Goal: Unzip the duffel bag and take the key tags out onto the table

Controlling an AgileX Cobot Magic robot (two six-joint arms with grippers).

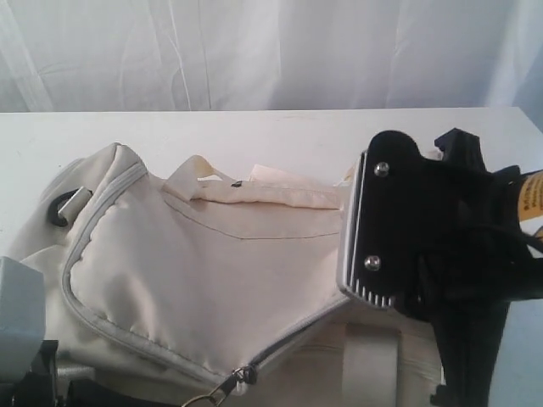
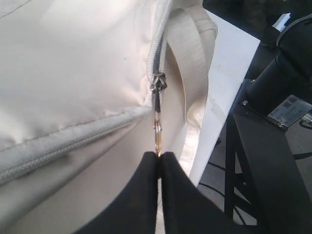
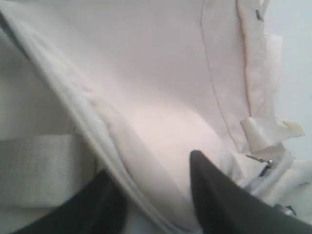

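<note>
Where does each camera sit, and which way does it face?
Exterior: off-arm, facing across the table to a curtain, down on the duffel bag; right arm looms at right.
Left wrist: along the left claw, shut on the zip pull.
Right wrist: over parted right claw, onto bag fabric.
Shared: exterior and left wrist both show the zip pull.

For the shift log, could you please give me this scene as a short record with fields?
bag: duffel bag lying on the table
zip: zip partly open
left gripper: left gripper shut on the zip pull
right gripper: right gripper with jaws apart, over the bag's fabric
key tags: not in view
</note>
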